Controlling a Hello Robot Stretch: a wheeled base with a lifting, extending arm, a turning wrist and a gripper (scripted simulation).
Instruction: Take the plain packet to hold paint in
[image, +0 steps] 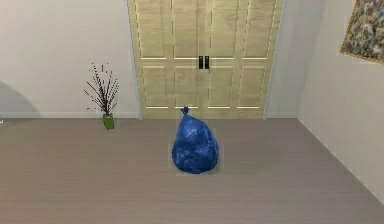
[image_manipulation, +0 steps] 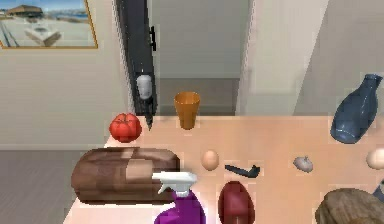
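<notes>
A purple spray bottle (image_manipulation: 180, 200) with a white trigger stands at the near edge of the desk (image_manipulation: 270, 135), with a dark red rounded thing (image_manipulation: 235, 200) just beside it and a brown rounded thing (image_manipulation: 350, 210) at the arm side view's bottom right. Behind them lie a loaf of bread (image_manipulation: 125, 175), an egg (image_manipulation: 210, 159), a small dark tool (image_manipulation: 243, 171) and a grey lump (image_manipulation: 303, 162). Farther back are a tomato (image_manipulation: 125, 127) and a blue vase (image_manipulation: 355, 110). Between these, at the desk's far edge, stands an upright orange-brown cup (image_manipulation: 187, 108), the plainest vessel here; whether it is the task's packet I cannot tell. The gripper's state cannot be told. In the forward view a knotted blue bag (image: 194, 145) sits on the floor before pale double doors (image: 205, 55), a potted plant (image: 103, 95) to its left.
</notes>
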